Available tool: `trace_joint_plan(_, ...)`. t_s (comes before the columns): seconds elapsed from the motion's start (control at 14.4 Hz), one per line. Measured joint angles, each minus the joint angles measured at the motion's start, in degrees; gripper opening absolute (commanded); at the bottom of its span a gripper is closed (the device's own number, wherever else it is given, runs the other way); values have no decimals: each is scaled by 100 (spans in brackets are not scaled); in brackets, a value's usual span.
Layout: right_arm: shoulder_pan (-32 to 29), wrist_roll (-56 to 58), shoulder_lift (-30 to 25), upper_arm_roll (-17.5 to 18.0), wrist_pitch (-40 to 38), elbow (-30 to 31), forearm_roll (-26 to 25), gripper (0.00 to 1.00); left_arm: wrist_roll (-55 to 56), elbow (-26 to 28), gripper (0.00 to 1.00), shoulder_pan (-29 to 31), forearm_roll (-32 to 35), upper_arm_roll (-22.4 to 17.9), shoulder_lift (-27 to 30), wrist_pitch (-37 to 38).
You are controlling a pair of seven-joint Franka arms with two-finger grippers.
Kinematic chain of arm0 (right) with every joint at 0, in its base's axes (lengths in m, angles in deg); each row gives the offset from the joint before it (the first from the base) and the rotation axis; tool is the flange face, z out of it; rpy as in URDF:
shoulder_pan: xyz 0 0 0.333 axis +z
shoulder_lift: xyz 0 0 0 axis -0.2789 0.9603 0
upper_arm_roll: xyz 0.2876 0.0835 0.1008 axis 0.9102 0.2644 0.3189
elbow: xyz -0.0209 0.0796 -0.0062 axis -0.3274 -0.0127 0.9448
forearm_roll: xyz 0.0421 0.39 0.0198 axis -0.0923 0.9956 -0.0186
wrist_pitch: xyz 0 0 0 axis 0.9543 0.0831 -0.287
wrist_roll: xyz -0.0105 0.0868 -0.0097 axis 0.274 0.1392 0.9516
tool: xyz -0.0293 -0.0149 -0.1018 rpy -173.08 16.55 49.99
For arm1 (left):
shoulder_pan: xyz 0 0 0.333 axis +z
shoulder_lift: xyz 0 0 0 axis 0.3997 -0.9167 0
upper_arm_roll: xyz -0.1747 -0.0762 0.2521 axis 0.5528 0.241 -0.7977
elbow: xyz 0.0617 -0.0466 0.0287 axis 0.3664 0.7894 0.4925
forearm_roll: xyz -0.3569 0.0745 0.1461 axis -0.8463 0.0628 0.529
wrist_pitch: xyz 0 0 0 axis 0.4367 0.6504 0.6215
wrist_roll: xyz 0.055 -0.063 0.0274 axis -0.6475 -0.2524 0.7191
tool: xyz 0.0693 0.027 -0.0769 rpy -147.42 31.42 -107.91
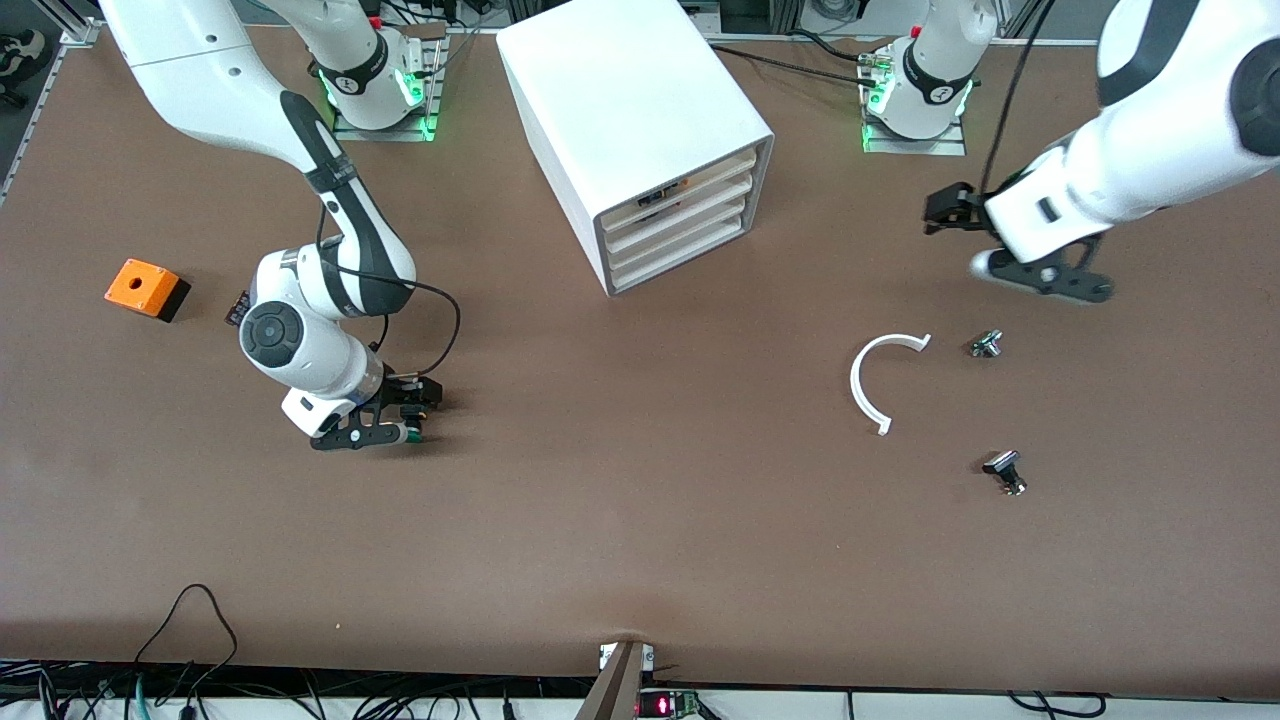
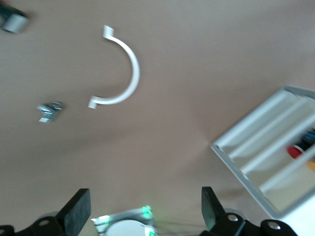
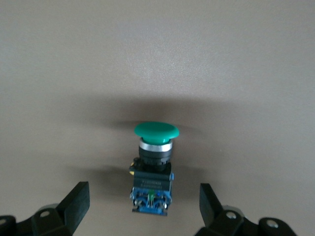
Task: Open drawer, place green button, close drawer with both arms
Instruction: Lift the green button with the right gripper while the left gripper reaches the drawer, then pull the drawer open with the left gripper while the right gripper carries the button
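In the front view the green button is nearly all hidden by the right gripper low over it, with only a sliver of green showing. The left gripper is blurred there, and in the left wrist view its fingers are cut off by the picture's edge, as is the cabinet. A small black part near the orange box is half covered by the right arm and too small to identify.

Button under the right gripper, toward the right arm's end, well apart from cabinet.
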Motion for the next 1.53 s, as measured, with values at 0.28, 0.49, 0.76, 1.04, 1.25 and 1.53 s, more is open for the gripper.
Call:
trace_joint_plan(0.28,4,156,91,0,343,232,0,72,-12,3,99,-22,-1099,428,-554,4)
trace_joint_plan(0.49,7,173,98,1,347,234,0,20,-482,5,99,-33,-1927,510,-1047,-182)
trace_joint_plan(0.76,8,176,94,1,367,228,0,0,-1635,29,97,28,-2690,492,-1660,-447)
trace_joint_plan(1.04,7,176,77,-2,423,116,0,0,-2804,557,96,18,-3264,497,-1999,-1339)
trace_joint_plan(1.25,3,152,-52,-12,418,11,3,0,-3291,1124,92,14,-3749,501,-2070,-1739)
trace_joint_plan(1.53,-21,40,-234,-67,94,-150,17,0,-4069,1630,85,30,-4232,491,-2118,-1978)
